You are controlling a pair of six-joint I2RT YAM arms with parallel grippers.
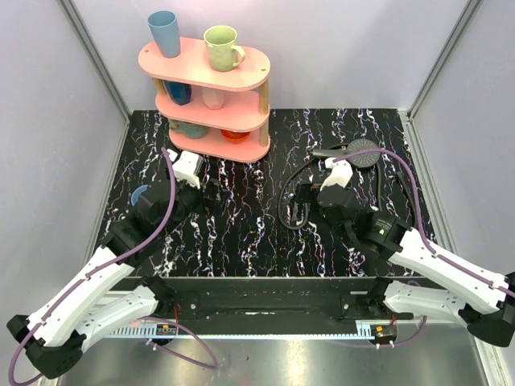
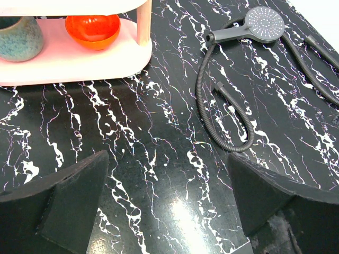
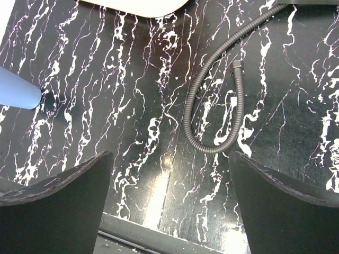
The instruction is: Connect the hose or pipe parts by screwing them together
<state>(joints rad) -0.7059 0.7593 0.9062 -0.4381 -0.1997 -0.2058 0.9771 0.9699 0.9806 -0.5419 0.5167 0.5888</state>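
The shower head [image 1: 364, 153] lies on the black marble table [image 1: 241, 233] at the back right, its round grey perforated face [image 2: 263, 23] up and its dark handle pointing left. The thin black hose [image 2: 200, 90] runs behind the shower head and under the handle, bends into a loop [image 3: 212, 148] and stops at a loose end [image 3: 237, 65]. It is not joined to the handle. My right gripper [image 1: 306, 198] hovers open just in front of the loop [image 1: 283, 207]. My left gripper [image 1: 209, 193] stands open over bare table at mid-left; nothing lies between the fingers [image 2: 69, 196] of either.
A pink three-tier shelf [image 1: 211, 71] with cups and an orange bowl [image 2: 92, 29] stands at the back left. A blue cup [image 3: 16, 91] lies on the table beside the left arm. A second dark hose stretch [image 2: 307, 66] runs right of the shower head. White walls enclose the table.
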